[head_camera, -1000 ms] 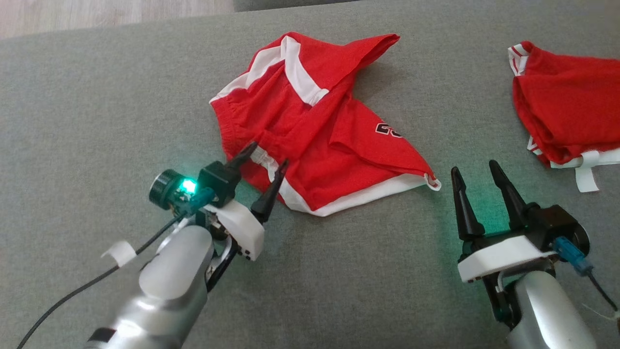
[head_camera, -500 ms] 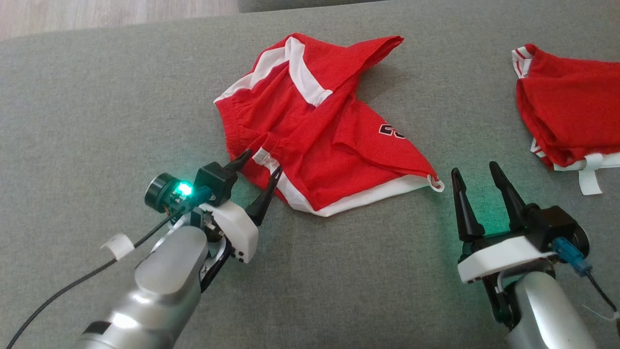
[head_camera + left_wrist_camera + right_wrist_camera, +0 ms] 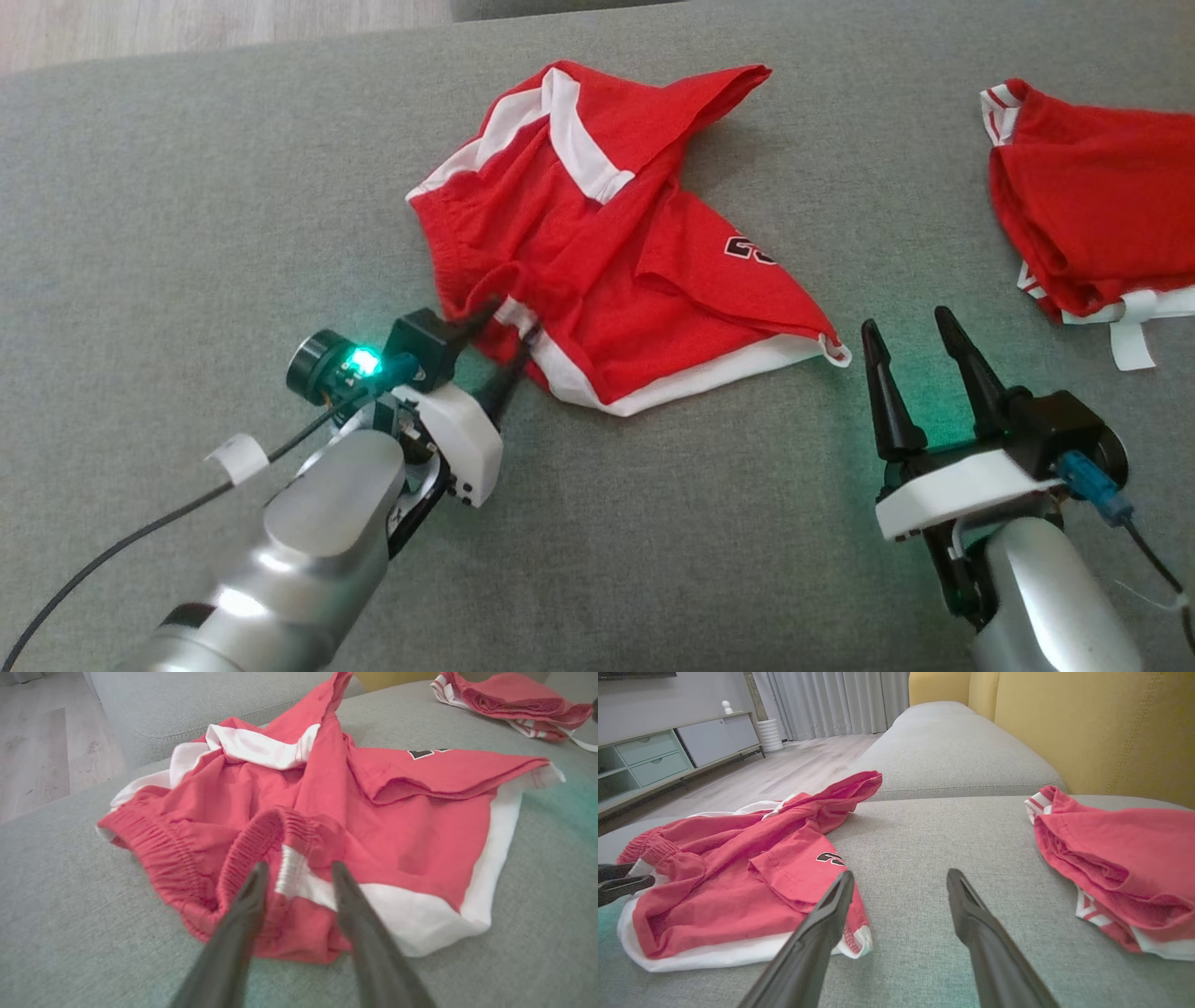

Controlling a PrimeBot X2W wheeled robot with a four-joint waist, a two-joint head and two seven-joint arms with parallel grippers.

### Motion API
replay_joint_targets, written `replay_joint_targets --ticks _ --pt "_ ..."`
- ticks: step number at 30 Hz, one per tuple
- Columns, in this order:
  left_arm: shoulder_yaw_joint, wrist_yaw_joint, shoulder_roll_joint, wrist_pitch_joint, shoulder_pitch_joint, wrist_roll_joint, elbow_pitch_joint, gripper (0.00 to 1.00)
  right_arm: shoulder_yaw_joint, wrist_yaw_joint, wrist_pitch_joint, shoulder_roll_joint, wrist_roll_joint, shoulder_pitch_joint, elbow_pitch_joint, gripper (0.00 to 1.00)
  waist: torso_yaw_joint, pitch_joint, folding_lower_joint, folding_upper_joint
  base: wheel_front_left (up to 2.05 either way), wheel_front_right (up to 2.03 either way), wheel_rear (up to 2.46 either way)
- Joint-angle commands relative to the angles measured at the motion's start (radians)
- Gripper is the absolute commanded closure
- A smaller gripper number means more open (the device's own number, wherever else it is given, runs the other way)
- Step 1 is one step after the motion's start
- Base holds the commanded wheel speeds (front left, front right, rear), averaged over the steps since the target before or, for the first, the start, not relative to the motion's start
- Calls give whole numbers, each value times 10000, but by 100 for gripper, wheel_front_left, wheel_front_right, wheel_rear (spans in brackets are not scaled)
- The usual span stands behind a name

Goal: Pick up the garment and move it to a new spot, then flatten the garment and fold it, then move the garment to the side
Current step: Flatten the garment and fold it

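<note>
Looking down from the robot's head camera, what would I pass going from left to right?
left hand → crumpled red shorts → right hand → second red garment

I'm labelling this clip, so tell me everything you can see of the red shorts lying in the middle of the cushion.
The red shorts look like thin jersey cloth with white trim along the sides and hem, a gathered elastic waistband and a small black-and-white logo. They lie crumpled and partly folded over themselves on the grey cushion, with one far corner peaked up. The left gripper straddles a raised fold of the waistband at their near-left edge, jaws apart.
</note>
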Motion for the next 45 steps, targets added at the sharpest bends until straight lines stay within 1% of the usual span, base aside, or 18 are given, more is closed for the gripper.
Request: replay_joint_targets --ticks 1,7,10,15,23,24,28,31,35,45 --pt "186 18 311 -53 -572 -48 -145 100 222 -7 -111 35 -85 -230 -234 0 8 -10 0 0 0 0 0" --pt "-78 18 312 -260 -596 -356 -64 100 277 -7 -111 -1 -87 -169 -191 0 81 -113 0 0 0 0 0" --pt "-31 19 317 -528 -554 -467 -33 100 500 -7 -111 -122 -139 -104 -87 0 138 -191 0 0 0 0 0" --pt "84 141 318 -813 -291 -615 -111 100 1152 -7 -111 -628 -570 41 74 0 293 -322 0 0 0 0 0" --pt "5 247 330 -919 -3 -662 -344 100 1798 -7 23 -1175 -945 19 487 0 608 -440 0 0 0 0 0" --pt "5 247 330 -919 -3 -662 -344 100 1798 -7 23 -1175 -945 19 487 0 608 -440 0 0 0 0 0" --pt "-32 278 303 -898 -12 -687 -426 100 2494 -7 188 -1522 -786 -107 586 0 734 -434 0 0 0 0 0" --pt "-51 301 289 -890 -34 -705 -488 100 2824 -7 371 -1777 -688 -299 735 0 801 -400 0 0 0 0 0" --pt "-87 320 282 -898 -45 -734 -563 100 2834 -7 554 -1942 -832 -708 1037 0 897 -350 0 0 0 0 0" --pt "-159 338 300 -908 -35 -806 -555 100 2784 -7 383 -1860 -1047 -902 1054 0 999 -342 0 0 0 0 0"
